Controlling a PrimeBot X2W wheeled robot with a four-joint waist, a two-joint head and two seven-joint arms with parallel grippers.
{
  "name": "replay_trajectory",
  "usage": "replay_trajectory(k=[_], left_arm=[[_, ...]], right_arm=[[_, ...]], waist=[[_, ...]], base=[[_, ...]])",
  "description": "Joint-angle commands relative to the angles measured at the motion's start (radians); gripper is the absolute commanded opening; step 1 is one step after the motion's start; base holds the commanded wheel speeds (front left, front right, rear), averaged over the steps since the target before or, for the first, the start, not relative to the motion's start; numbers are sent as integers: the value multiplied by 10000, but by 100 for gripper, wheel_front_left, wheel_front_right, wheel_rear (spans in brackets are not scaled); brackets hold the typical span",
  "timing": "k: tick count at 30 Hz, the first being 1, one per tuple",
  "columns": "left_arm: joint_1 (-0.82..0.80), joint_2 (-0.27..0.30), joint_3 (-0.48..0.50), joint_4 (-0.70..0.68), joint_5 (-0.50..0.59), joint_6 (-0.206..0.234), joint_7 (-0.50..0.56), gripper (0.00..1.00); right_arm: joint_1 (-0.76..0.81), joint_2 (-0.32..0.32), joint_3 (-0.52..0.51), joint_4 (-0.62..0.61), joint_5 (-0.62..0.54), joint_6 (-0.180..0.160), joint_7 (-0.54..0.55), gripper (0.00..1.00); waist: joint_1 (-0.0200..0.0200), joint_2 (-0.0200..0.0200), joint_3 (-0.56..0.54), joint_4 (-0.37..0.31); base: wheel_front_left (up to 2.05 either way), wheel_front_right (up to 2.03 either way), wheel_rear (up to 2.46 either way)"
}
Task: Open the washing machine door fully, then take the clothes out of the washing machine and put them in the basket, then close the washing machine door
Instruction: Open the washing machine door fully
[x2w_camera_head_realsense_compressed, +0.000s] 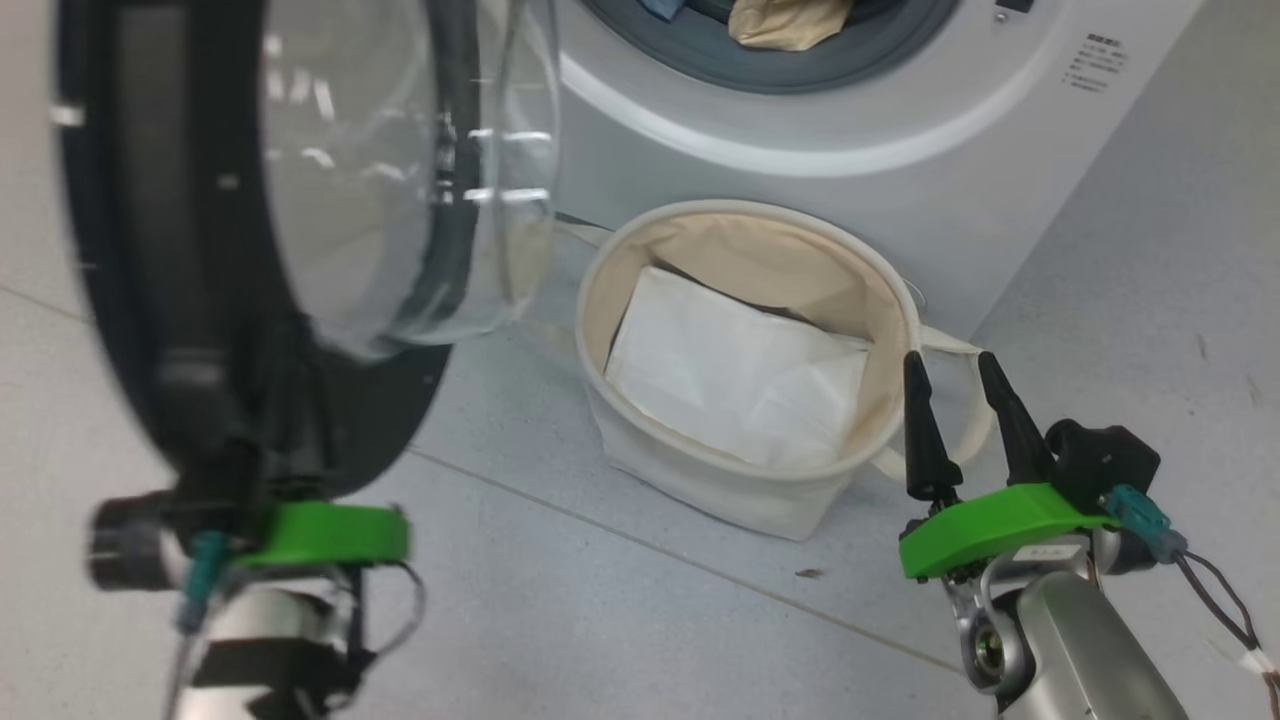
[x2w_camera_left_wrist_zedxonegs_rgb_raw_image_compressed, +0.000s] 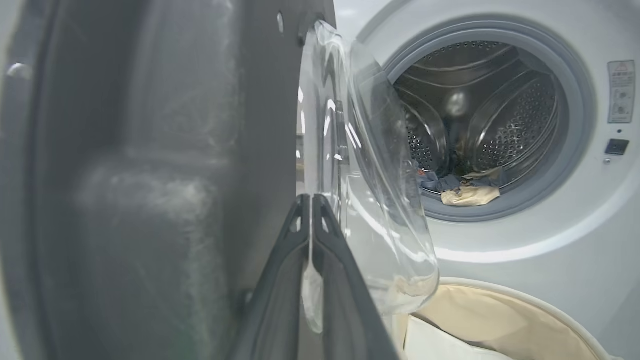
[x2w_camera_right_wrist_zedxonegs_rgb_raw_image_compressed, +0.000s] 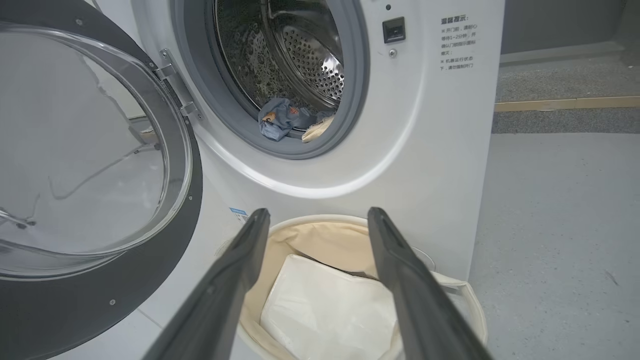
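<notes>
The left claw (x2w_camera_left_wrist_zedxonegs_rgb_raw_image_compressed: 311, 198), pressed together, sits just beside the washing machine door (x2w_camera_head_realsense_compressed: 130, 250); the right claw (x2w_camera_head_realsense_compressed: 949, 362), spread, hangs well right of it. Unheld, the door may swing back against a reaching arm.

A laundry corner: washing machine (x2w_camera_head_realsense_compressed: 900, 170), basket (x2w_camera_head_realsense_compressed: 700, 490), grey tiled floor (x2w_camera_head_realsense_compressed: 600, 620).

Blurred washing machine door (x2w_camera_head_realsense_compressed: 130, 300); clothes (x2w_camera_head_realsense_compressed: 785, 22) half beyond top edge
</notes>
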Motion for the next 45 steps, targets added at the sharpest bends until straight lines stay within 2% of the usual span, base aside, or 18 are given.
replay_trajectory(k=[1, 10, 18, 30, 38, 45], left_arm=[[-466, 448, 710, -162, -116, 144, -36, 2], [-1254, 1357, 2753, 720, -800, 219, -36, 0], [-1917, 1684, 4165, 1472, -1184, 83, -36, 0], [-2323, 1329, 5349, 2292, -827, -584, -36, 0], [-1998, 892, 5409, 1968, -112, -979, -36, 0], [-1393, 340, 5088, 1278, 212, -1406, -36, 1]], right_arm=[[-265, 101, 158, -272, -96, 4, -122, 100], [-387, 101, -154, -306, -511, 4, -122, 100], [-524, 101, -355, -439, -904, 4, -122, 100], [-573, 101, -464, -639, -1205, 4, -122, 100], [-463, 101, -379, -647, -832, 4, -122, 100], [-330, 101, -208, -591, -435, 4, -122, 100]], waist=[[0, 0, 82, -96], [0, 0, 710, -380], [0, 0, 1421, -401], [0, 0, 1769, -420], [0, 0, 1121, -513], [0, 0, 388, -687]], base=[[0, 0, 0], [0, 0, 0], [0, 0, 0], [0, 0, 0], [0, 0, 0], [0, 0, 0]])
